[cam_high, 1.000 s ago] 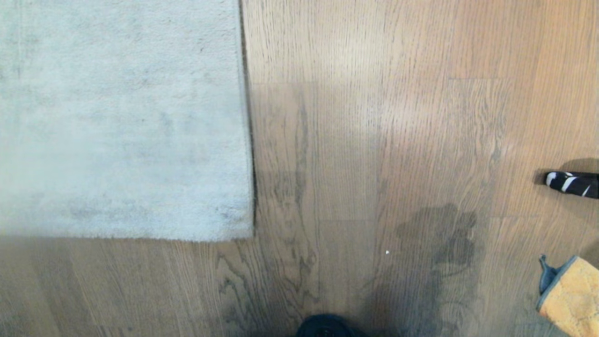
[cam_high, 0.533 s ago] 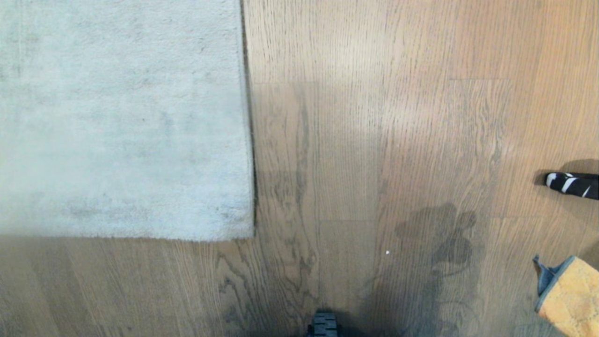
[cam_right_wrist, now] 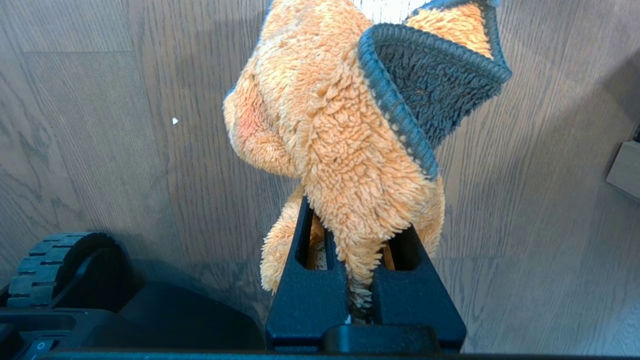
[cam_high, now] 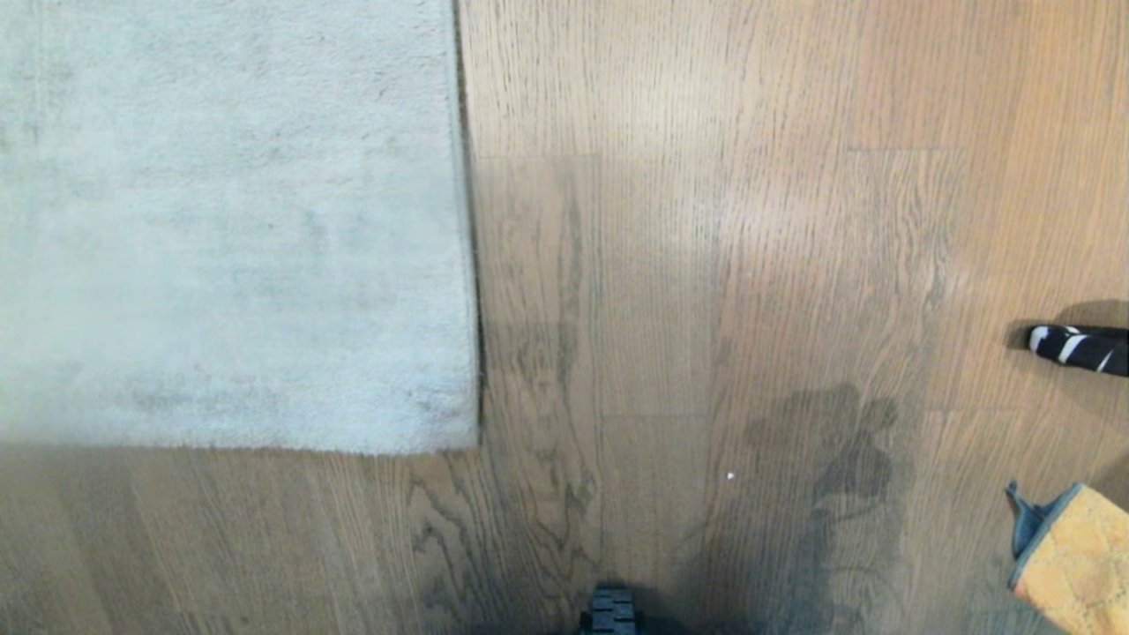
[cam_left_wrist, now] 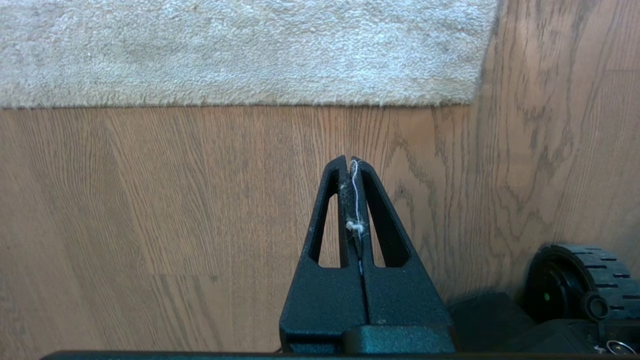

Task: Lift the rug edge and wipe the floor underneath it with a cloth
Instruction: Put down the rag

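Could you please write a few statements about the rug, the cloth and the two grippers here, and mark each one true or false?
1. The right gripper is shut on the cloth. True.
2. The left gripper holds the rug edge. False: it is shut, with only a bit of white thread between its fingers, over bare floor.
3. The rug lies flat on the floor. True.
4. The cloth is plain white. False: it is orange-tan with dark blue-grey trim.
5. A black-and-white striped object lies on the rug. False: it lies on the floor, well to the rug's right.
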Tool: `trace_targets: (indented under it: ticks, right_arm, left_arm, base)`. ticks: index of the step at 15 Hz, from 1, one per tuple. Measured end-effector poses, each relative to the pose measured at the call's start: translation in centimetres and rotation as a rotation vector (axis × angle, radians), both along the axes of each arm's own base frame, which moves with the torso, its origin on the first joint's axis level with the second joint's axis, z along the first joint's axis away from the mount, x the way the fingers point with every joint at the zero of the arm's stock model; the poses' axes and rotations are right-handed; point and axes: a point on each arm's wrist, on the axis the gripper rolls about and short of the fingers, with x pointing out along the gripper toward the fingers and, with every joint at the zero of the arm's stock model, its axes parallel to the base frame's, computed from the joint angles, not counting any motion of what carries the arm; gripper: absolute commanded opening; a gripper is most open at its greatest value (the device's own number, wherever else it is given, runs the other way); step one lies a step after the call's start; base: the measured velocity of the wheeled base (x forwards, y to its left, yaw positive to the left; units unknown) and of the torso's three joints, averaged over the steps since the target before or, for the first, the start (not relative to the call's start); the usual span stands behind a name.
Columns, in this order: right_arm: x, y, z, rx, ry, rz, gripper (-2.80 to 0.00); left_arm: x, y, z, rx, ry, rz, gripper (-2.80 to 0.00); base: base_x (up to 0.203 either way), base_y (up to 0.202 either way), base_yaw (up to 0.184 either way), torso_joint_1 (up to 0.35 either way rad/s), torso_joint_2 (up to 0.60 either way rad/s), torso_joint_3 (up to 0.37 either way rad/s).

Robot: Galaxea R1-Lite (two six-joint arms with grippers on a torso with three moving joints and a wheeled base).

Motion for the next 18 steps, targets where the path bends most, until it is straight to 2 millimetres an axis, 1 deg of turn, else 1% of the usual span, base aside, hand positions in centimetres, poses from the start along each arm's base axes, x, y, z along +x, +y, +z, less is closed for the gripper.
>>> trace_targets:
  ticks: [4,6,9,12,15,18]
  right_arm:
    - [0.0,0.1,-0.1,0.0,0.012,0.026,-2.8]
    - [0.0,0.1,0.1,-0.028,0.015,0.035,-2.8]
    - [-0.3,0.3,1.7,-0.047,0.041,0.139,-2.8]
    - [0.5,0.5,4.3,0.014,0.099,0.218,-2.8]
    - [3.0,0.5,7.6,0.067,0.158,0.254,-2.8]
    - [7.3,0.9,10.2,0.088,0.196,0.322,-2.8]
  left_arm:
    - [0.0,0.0,0.0,0.0,0.0,0.0,-2.8]
    - [0.0,0.0,0.0,0.0,0.0,0.0,-2.8]
    - [0.0,0.0,0.0,0.0,0.0,0.0,-2.8]
    - [0.0,0.0,0.0,0.0,0.0,0.0,-2.8]
    - [0.0,0.0,0.0,0.0,0.0,0.0,-2.8]
    - [0.0,0.0,0.0,0.0,0.0,0.0,-2.8]
  base:
    - [0.0,0.0,0.0,0.0,0.0,0.0]
    - [0.0,0.0,0.0,0.0,0.0,0.0]
    - [0.0,0.0,0.0,0.0,0.0,0.0]
    - [0.0,0.0,0.0,0.0,0.0,0.0]
    - [0.0,0.0,0.0,0.0,0.0,0.0]
    - [0.0,0.0,0.0,0.0,0.0,0.0]
